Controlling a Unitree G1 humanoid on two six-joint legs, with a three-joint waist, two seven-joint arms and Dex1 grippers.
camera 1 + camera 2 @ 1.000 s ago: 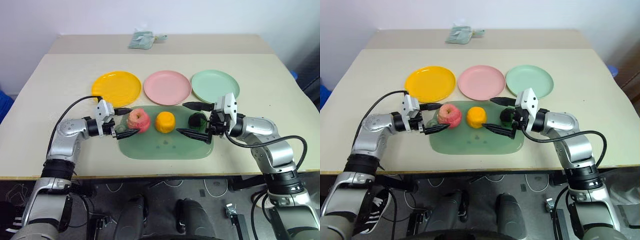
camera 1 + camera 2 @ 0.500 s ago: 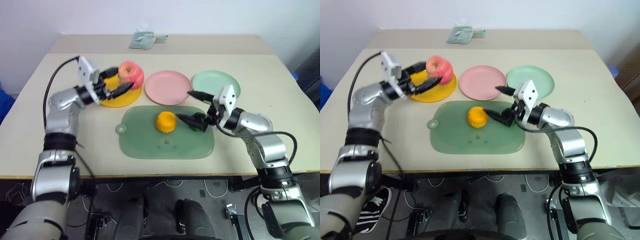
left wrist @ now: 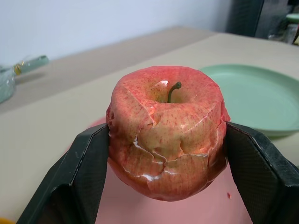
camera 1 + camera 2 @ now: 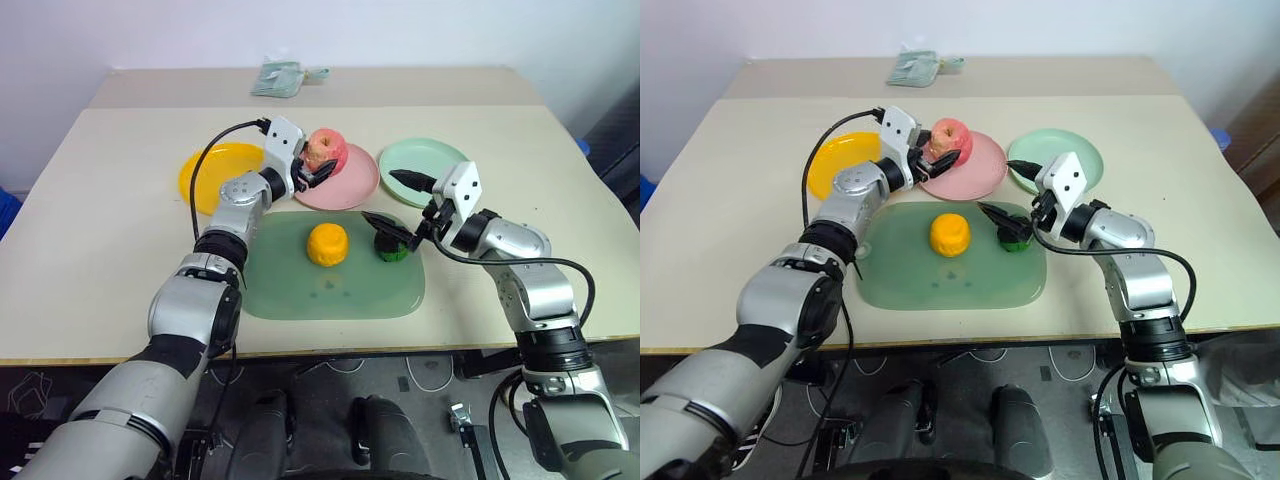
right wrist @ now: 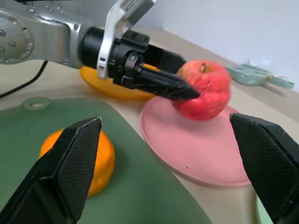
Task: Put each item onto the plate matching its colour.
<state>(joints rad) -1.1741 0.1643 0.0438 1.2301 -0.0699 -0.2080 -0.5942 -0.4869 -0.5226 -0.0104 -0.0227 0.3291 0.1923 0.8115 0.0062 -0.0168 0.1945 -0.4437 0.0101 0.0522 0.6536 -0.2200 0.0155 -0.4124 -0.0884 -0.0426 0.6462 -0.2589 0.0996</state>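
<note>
Since the earlier frames the left gripper point(image 4: 318, 168) has carried the red-pink apple point(image 4: 326, 150) off the translucent green rounded-rectangle mat point(image 4: 300, 290), past the yellow-orange round plastic plate point(image 4: 205, 172), and now has it over the left part of the pink round plastic plate point(image 4: 355, 185). In the left wrist view the apple point(image 3: 166, 130) sits upright, stem up, with a black finger point(image 3: 81, 179) against each flank, pink plate surface right under it. Can't tell whether the apple's base touches the plate or hangs just above it. Fingers stand wide but are in contact on both sides, so the left is pinching the apple.

Right gripper point(image 4: 393, 205) has shifted a little toward the plates compared with a second ago. Its two black fingers are spread wide, nothing between them. One fingertip lies over the rim of the pale mint green round plastic plate point(image 4: 440, 160), the other just above the small dark green lumpy fruit point(image 4: 391, 246). Contact with that fruit can't be made out.

The green fruit sits on the right part of the mat, the round orange citrus point(image 4: 327, 244) near the mat's middle, well apart from both grippers. Yellow-orange and mint plates carry nothing. All three plates stand in a row behind the mat on the beige table point(image 4: 100, 220). A pale green packet point(image 4: 278, 77) lies at the far edge.
</note>
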